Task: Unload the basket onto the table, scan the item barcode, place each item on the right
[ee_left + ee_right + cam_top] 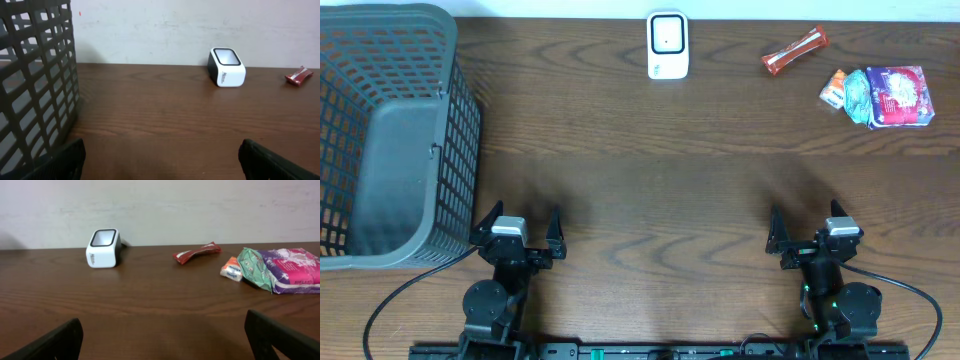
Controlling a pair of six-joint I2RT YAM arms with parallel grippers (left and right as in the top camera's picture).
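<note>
A white barcode scanner with a dark window stands at the far middle of the table; it also shows in the left wrist view and the right wrist view. The items lie far right: a red snack bar, a small orange packet, a green pouch and a pink-purple pack. My left gripper and right gripper rest low at the near edge, both open and holding nothing, far from every item.
A tall dark grey mesh basket fills the left side, close beside the left arm. A pale wall runs behind the table's far edge. The red snack bar shows at the right edge of the left wrist view.
</note>
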